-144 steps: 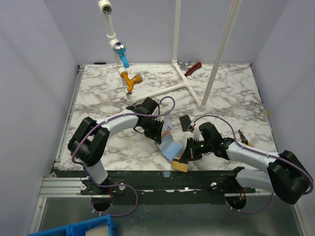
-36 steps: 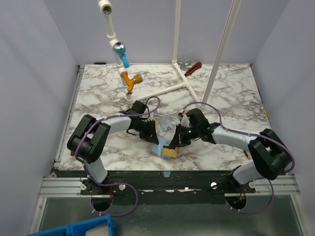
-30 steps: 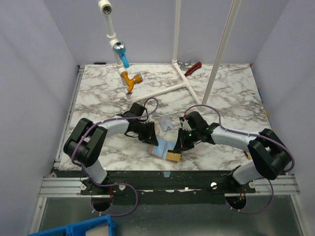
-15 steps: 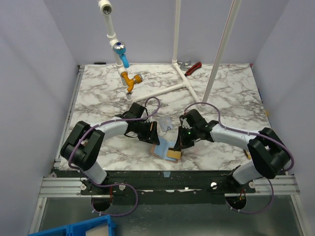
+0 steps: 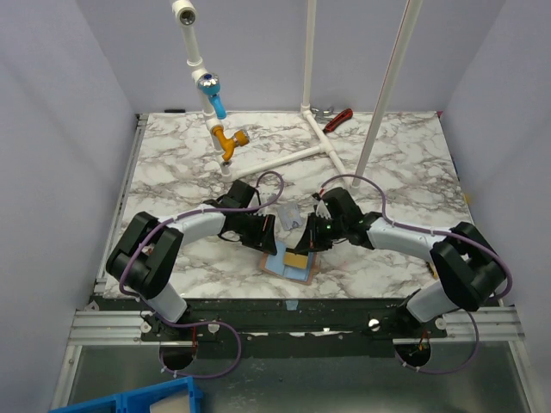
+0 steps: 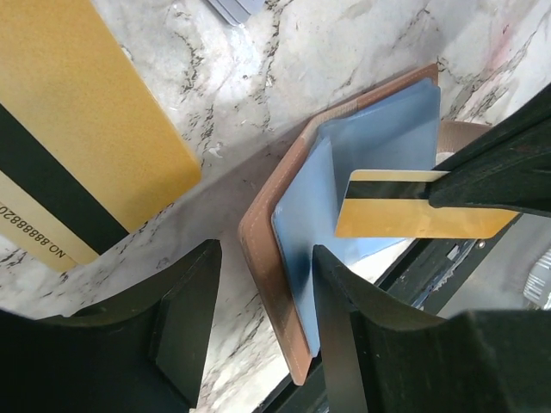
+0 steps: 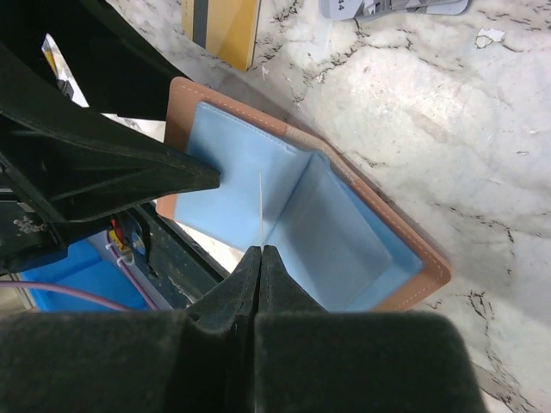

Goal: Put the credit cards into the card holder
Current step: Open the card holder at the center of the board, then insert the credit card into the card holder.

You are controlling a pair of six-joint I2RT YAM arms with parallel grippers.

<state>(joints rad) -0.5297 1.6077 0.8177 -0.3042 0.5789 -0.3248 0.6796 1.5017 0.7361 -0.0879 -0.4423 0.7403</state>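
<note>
The card holder (image 5: 282,265) lies open near the table's front edge, with a tan rim (image 7: 413,292) and a blue inside (image 6: 379,146). My right gripper (image 7: 260,251) is shut on a gold credit card with a dark stripe (image 6: 405,215) and holds it on edge over the holder's fold. My left gripper (image 6: 263,335) is open, and the holder's brown edge (image 6: 267,249) lies loose between its fingers. Another gold striped card (image 6: 77,146) lies flat on the marble beside it. A silvery-grey card (image 5: 288,213) rests just behind the two grippers.
A white pipe frame (image 5: 318,146) stands behind, with a blue and orange valve fitting (image 5: 225,138) on its left post. Red-handled pliers (image 5: 337,118) lie at the far edge. The table's front edge (image 5: 293,292) runs just below the holder.
My left gripper has opened and let go of the card holder, which now lies flatter on the table. My right gripper has kept the gold card and shifted slightly back over the holder.
</note>
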